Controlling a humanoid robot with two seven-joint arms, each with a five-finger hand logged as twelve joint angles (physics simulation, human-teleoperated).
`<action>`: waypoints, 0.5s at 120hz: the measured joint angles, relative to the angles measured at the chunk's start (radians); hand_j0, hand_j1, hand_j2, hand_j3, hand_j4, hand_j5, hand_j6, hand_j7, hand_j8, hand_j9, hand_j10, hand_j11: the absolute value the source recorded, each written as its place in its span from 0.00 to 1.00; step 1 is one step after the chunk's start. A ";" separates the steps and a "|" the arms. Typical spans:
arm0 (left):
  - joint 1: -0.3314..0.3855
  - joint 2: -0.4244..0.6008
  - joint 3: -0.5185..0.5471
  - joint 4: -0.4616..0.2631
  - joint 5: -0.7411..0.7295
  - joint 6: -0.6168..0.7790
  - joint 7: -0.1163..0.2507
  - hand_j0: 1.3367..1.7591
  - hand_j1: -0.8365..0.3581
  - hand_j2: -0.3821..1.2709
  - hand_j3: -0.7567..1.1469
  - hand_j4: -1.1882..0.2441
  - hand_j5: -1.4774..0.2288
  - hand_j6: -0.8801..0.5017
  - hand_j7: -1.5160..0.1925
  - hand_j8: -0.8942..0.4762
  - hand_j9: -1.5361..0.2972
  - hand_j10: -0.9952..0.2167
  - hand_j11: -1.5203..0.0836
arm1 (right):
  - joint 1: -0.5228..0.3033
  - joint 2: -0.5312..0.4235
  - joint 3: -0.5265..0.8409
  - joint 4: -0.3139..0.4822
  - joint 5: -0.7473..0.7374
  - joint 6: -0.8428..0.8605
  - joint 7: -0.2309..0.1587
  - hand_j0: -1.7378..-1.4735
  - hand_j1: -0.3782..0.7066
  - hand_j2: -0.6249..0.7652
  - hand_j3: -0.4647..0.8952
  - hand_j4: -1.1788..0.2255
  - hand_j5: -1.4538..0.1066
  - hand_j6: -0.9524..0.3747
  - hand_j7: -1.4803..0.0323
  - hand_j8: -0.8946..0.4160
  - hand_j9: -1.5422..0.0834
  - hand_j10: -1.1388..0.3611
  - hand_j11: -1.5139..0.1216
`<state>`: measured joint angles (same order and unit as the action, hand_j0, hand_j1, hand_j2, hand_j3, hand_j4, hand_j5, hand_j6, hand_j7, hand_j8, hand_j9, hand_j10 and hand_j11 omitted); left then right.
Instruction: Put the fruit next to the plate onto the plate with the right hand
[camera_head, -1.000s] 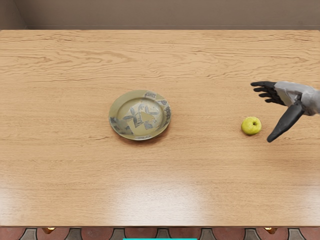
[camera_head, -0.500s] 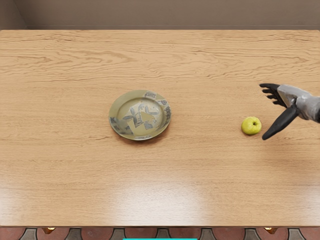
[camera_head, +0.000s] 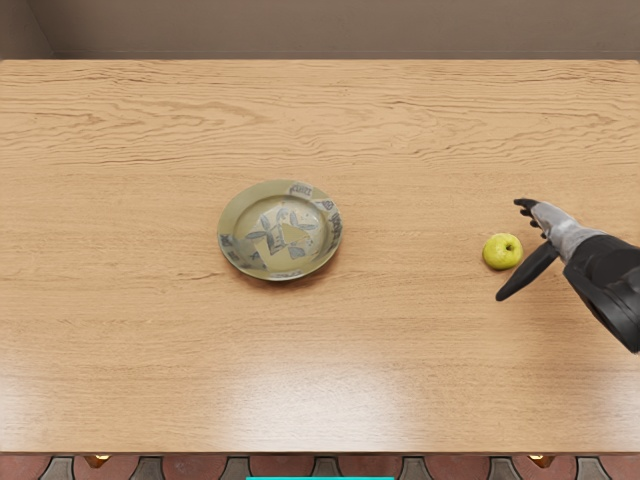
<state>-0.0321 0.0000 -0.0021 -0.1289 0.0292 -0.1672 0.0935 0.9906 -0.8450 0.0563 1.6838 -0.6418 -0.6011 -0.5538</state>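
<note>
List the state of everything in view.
Apple: on the table, right of the plate, not held.
Plate: flat on the table, no fruit on it.
Right hand: open, fingers spread, just right of the apple, not gripping.

On my screen the right hand wears a pale grey, faceted shell over its back. Its fingers are slim and matte black with rounded tips. I see a thick forearm behind it, cased in smooth, glossy black.
</note>
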 joint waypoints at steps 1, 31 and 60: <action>0.000 0.000 0.000 0.000 0.000 0.000 0.000 0.76 0.76 0.26 0.40 0.67 0.69 0.47 0.71 0.48 0.67 0.63 0.76 | 0.000 0.003 0.000 0.000 0.000 -0.001 -0.004 0.30 0.07 0.45 0.34 0.81 0.90 0.68 0.94 0.65 0.91 0.73 0.89; 0.000 0.000 0.000 0.000 0.000 0.000 0.000 0.76 0.76 0.26 0.40 0.67 0.69 0.47 0.71 0.48 0.67 0.63 0.76 | 0.018 0.049 -0.005 -0.001 -0.004 -0.009 -0.052 0.30 0.07 0.44 0.34 0.81 0.90 0.68 0.94 0.65 0.91 0.73 0.89; 0.000 0.000 0.000 0.000 0.000 0.000 0.000 0.76 0.76 0.26 0.40 0.67 0.69 0.47 0.71 0.48 0.67 0.63 0.76 | 0.028 0.050 -0.009 -0.003 -0.005 -0.010 -0.057 0.30 0.07 0.44 0.34 0.81 0.89 0.68 0.94 0.65 0.91 0.73 0.89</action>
<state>-0.0322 0.0000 -0.0022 -0.1289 0.0292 -0.1672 0.0935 1.0182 -0.7947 0.0473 1.6804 -0.6472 -0.6111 -0.6104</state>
